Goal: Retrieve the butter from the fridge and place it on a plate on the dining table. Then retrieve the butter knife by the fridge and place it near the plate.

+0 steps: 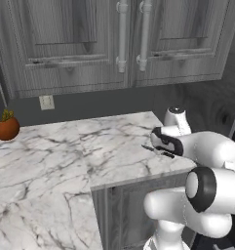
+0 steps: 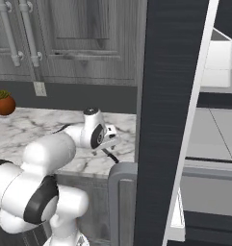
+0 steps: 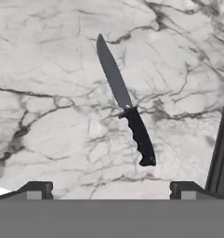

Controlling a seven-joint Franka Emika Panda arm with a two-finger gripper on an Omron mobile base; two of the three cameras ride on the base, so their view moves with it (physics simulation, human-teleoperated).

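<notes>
Near the counter's (image 1: 65,146) fridge-side edge, the knife (image 3: 125,102) lies flat below the wide-open, empty hand (image 3: 111,188); best to descend centred on the black handle, fingers straddling it.

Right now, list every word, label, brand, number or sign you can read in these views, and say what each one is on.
None: no readable text anywhere.
butter knife: plain blade and black handle, no marking.
marble counter: veining only.
grey cabinets: wood grain, no labels.
wall outlet plate: blank.
fridge door: dark, unmarked.
orange plant pot: no print.
</notes>
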